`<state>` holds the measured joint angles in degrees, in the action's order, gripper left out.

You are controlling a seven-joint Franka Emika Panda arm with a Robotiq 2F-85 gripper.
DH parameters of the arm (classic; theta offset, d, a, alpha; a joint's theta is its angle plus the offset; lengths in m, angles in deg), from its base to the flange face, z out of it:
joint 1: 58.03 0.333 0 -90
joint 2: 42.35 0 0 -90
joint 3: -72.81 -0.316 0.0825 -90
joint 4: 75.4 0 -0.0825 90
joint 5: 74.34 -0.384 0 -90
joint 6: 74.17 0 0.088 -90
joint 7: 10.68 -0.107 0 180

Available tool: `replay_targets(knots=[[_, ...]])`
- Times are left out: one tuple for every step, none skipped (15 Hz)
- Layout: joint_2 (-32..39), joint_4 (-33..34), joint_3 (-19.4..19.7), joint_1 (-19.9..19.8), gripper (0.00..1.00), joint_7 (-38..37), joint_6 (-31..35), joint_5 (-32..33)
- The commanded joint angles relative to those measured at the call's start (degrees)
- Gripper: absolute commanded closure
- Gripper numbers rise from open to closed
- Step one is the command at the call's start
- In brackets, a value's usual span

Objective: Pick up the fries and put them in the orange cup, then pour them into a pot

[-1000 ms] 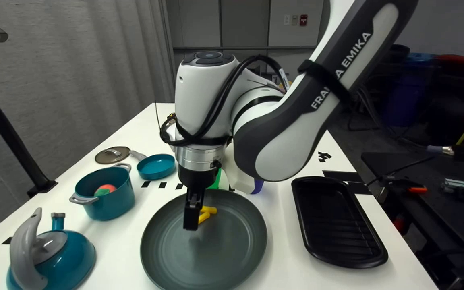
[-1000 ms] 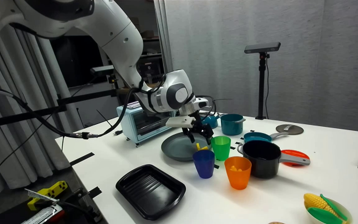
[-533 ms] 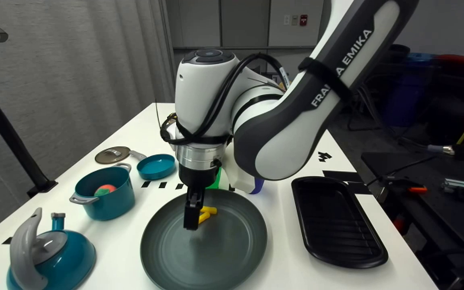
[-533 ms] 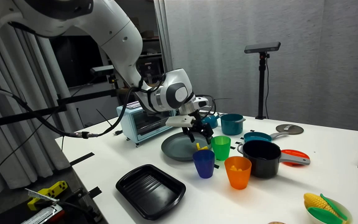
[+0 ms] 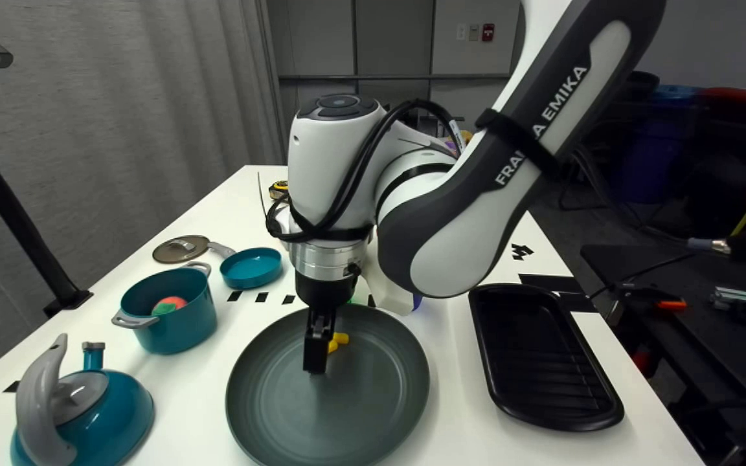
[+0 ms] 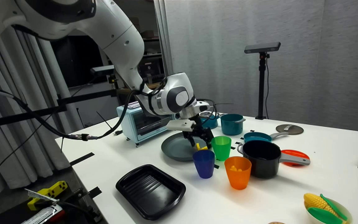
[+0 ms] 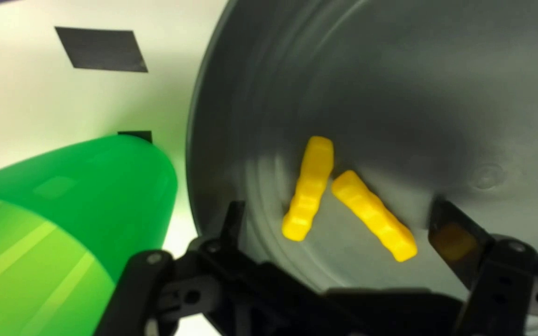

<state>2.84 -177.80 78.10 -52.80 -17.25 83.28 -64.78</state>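
Observation:
Two yellow fries lie on the dark grey plate (image 5: 373,414): in the wrist view one fry (image 7: 308,189) is left and the other fry (image 7: 375,215) right, their upper ends close together. My gripper (image 7: 338,209) is open low over the plate, fingers wide on either side of the fries and holding nothing. In an exterior view the gripper (image 5: 316,370) partly covers them. The orange cup (image 6: 238,180) stands upright and has yellow pieces (image 6: 235,168) inside. Two pots show: a black pot (image 6: 264,163) behind that cup, and a teal pot (image 5: 179,323) with a red and green thing inside.
The green cup (image 7: 124,186) stands close beside the plate's rim, near my left finger. A blue cup (image 6: 204,165), black tray (image 6: 151,191), teal kettle (image 5: 107,408), small teal pan (image 5: 251,268), toaster oven (image 6: 144,124) and corn bowl (image 6: 342,211) surround it.
The arm has come down, bringing my open gripper lower over the plate and slightly closer to the fries. The fries and cups have stayed put. A hand appears at an exterior view's right edge.

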Motion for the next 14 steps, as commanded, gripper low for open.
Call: replay_targets(knots=[[1.4, 1.9, 0.0, -0.1, 0.25, 0.2, -1.7, -1.4], [1.5, 2.1, 0.0, -0.1, 0.26, 0.2, -1.8, -1.5], [1.6, 2.3, -0.1, -0.2, 0.32, 0.3, -1.8, -1.7], [1.6, 2.4, -0.1, -0.2, 0.42, 0.4, -1.8, -1.7], [1.6, 2.5, -0.1, -0.2, 0.49, 0.4, -1.7, -1.8], [1.7, 2.7, 0.0, -0.2, 0.58, 0.4, -1.8, -1.8], [1.8, 2.8, 0.0, -0.3, 0.65, 0.5, -1.8, -1.9], [1.8, 2.9, 0.0, -0.4, 0.72, 0.6, -1.9, -1.9], [1.8, 3.0, 0.1, -0.5, 0.80, 0.5, -1.9, -1.9], [1.8, 3.1, 0.2, -0.6, 0.86, 0.5, -2.0, -2.0], [1.7, 3.1, 0.3, -0.7, 0.94, 0.5, -2.1, -2.0], [1.6, 3.1, 0.2, -0.8, 0.94, 0.5, -2.1, -2.0], [1.6, 3.1, 0.2, -0.8, 0.93, 0.5, -2.0, -2.1], [1.5, 3.1, 0.2, -0.8, 0.93, 0.5, -2.1, -2.1]])
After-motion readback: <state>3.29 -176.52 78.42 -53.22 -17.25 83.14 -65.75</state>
